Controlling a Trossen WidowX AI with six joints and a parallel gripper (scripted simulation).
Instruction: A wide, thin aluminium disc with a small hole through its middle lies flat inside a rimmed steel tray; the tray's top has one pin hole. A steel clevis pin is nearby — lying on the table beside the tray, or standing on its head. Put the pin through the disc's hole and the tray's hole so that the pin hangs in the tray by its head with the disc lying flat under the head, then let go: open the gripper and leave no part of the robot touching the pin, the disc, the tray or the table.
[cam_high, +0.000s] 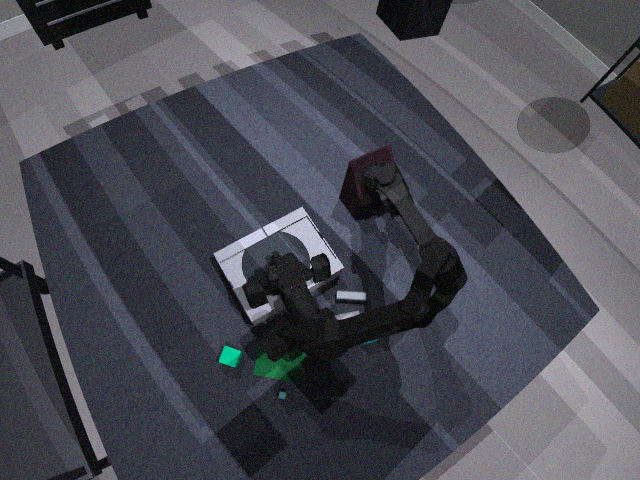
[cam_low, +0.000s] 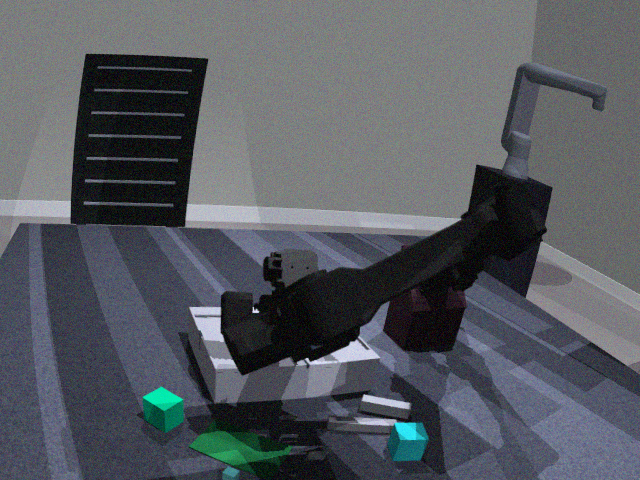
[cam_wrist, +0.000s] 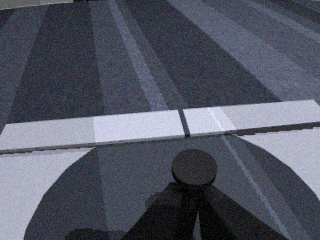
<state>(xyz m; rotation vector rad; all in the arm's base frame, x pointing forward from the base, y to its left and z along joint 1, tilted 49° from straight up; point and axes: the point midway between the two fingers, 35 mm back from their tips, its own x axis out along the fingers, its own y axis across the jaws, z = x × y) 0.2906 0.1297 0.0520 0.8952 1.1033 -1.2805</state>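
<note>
Near the middle of the top view, counted one rimmed steel tray (cam_high: 227, 250) (cam_low: 289, 384) (cam_wrist: 135, 127), with one wide aluminium disc (cam_high: 281, 241) (cam_wrist: 135, 192) lying inside. Counted one steel clevis pin (cam_wrist: 194, 167) too, over the disc in the wrist view, round head uppermost. Could not tell whether above the hole or already partly in it, with both holes hidden.

Found one gripper (cam_high: 286, 276) (cam_low: 263, 304) (cam_wrist: 188, 192) over the tray, two fingers drawn nearly together, only a narrow gap between, clamped on the pin just below its head. Could not make out any contact with disc or tray.

Taking the tray as clock centre in the top view, spotted two pale bars (cam_high: 351, 296) (cam_low: 385, 406) at four o'clock, near each other, and one cyan cube (cam_high: 371, 341) (cam_low: 407, 441) farther out that way, mostly covered by the arm. Noted one flat green sheet (cam_high: 273, 365) (cam_low: 235, 446) at six, with one small teal cube (cam_high: 282, 395) (cam_low: 231, 473) beyond. Picked out one bright green cube (cam_high: 230, 356) (cam_low: 163, 409) at seven. Marked one dark red block (cam_high: 347, 191) (cam_low: 429, 320) at two.
</note>
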